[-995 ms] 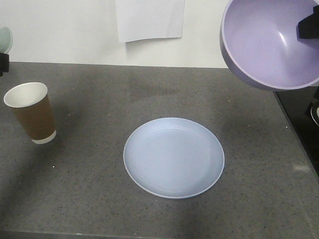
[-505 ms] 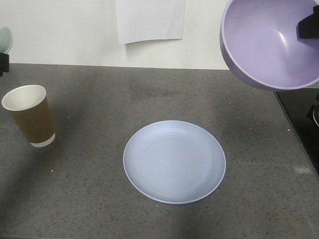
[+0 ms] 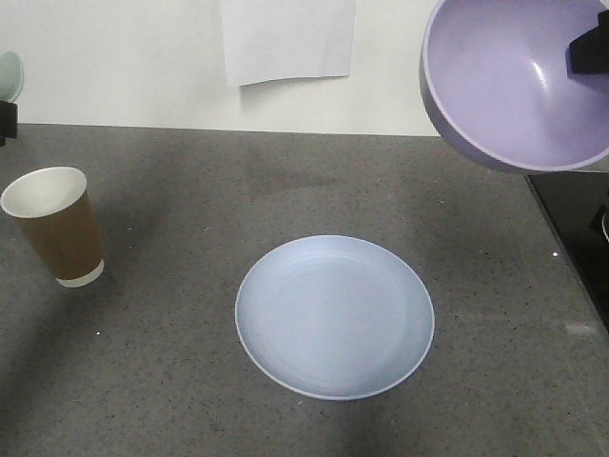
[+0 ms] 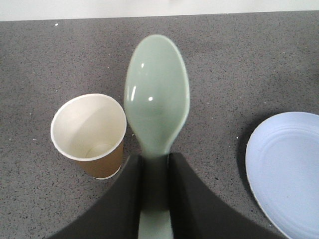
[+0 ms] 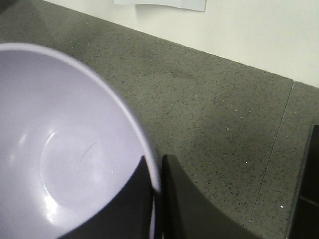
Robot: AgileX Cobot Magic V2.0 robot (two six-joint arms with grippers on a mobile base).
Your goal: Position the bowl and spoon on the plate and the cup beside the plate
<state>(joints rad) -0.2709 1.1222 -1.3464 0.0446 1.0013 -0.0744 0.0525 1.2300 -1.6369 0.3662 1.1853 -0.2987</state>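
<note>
The pale blue plate [image 3: 335,317] lies bare on the grey counter. The brown paper cup [image 3: 55,228] stands upright well to its left. My right gripper [image 5: 157,167] is shut on the rim of the lavender bowl [image 3: 519,81], which hangs tilted high at the right, above the counter and beyond the plate. My left gripper [image 4: 155,162] is shut on the handle of the mint-green spoon [image 4: 157,99]. The spoon's scoop points forward over the counter, just right of the cup [image 4: 89,132] and left of the plate [image 4: 286,169]. In the front view only the spoon's tip [image 3: 9,74] shows at the left edge.
A white sheet of paper [image 3: 287,38] hangs on the wall behind the counter. A black surface [image 3: 580,238] borders the counter's right end. The grey counter [image 3: 190,381] stretches around the plate.
In the front view the plate and cup have slid lower, and the cup a little to the left. The bowl and spoon hold the same places in view.
</note>
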